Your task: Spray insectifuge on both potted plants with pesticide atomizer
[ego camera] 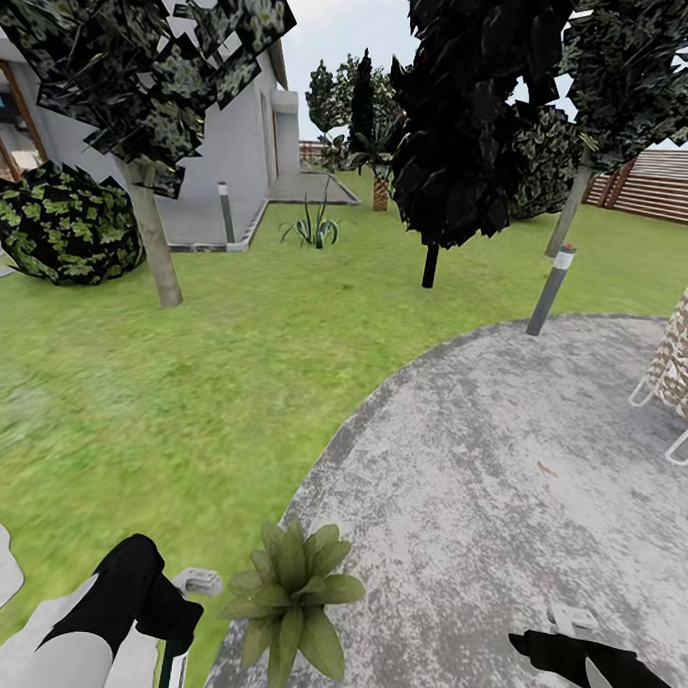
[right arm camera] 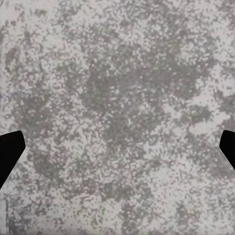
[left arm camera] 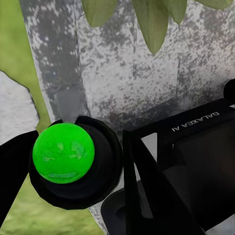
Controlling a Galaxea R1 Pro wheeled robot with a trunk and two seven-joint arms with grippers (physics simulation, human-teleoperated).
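The garden spreads as a green lawn (ego camera: pixel 162 396) around a round grey paved patio (ego camera: pixel 499 461), with a pale house (ego camera: pixel 232 149) and a brown slat fence (ego camera: pixel 661 183) at the far edges. Nearest the robot, the left tool (ego camera: pixel 176 632) hangs low over the patio's edge, and the dark green body and grey spray head of the pesticide atomizer (ego camera: pixel 195 584) show at it; in the left wrist view a green-topped round part (left arm camera: pixel 63 152) sits among the tool's dark parts, so the tool appears to be clamped on the bottle, whose long axis runs roughly upright. Just beside it, toward the robot's right, stands one potted plant (ego camera: pixel 291 592), a low rosette of broad green leaves on the patio rim; its leaf tips (left arm camera: pixel 154 22) hang into the left wrist view, so the plant lies directly ahead of that tool. The left arm is clearly the nearer one, and the coming spray seems to need only that the head be turned toward the rosette. The right tool (ego camera: pixel 572 622) hovers over bare paving (right arm camera: pixel 117 117), well apart from the plant; its dark fingertips (right arm camera: pixel 10 152) sit wide at the wrist view's edges, spread with nothing between them. Farther off stand a grey bollard lamp (ego camera: pixel 549 291), a woven chair (ego camera: pixel 684 359), dark trees (ego camera: pixel 463 129) and a spiky potless plant (ego camera: pixel 311 227).
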